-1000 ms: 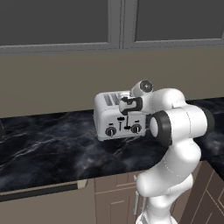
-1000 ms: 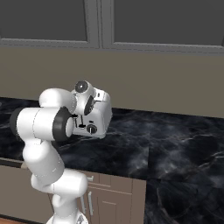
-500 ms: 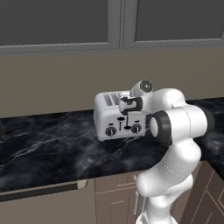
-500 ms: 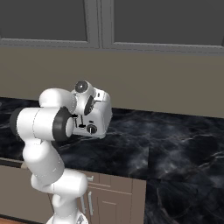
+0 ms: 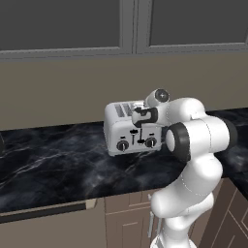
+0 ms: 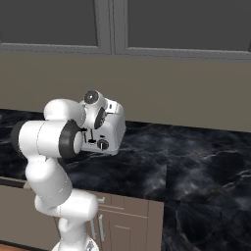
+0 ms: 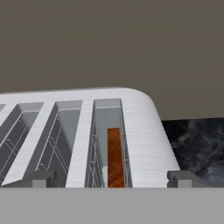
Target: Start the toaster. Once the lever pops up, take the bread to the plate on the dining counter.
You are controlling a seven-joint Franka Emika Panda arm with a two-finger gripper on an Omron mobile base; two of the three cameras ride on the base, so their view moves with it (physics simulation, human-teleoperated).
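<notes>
I have the claw [image 7: 111,178] hanging just above the front edge of the toaster [image 5: 131,130], pointed down and along its top, and its jaws stand wide apart with nothing between them; the two dark fingertips [image 7: 40,178] sit spread at the near end of the slots. Straight ahead of the claw, in the slot nearest my right fingertip, I can see the bread [image 7: 114,158] standing on edge deep inside, an orange-brown strip between the wire guides, not touched by either finger. To the left of that slot run the other slots, with no bread in what I can see of them. From the left base view, the toaster stands on the black marble tabletop [image 5: 58,162] against the tan wall, and below the claw on its front face I can make out two round black knobs [image 5: 123,145] with slide levers between them; whether a lever is up or down I cannot tell, since my wrist hides part of that face. From the right base view, the arm's elbow covers only the left part of the toaster's front. Above, behind the claw, hang grey wall cabinets [image 6: 108,24].
</notes>
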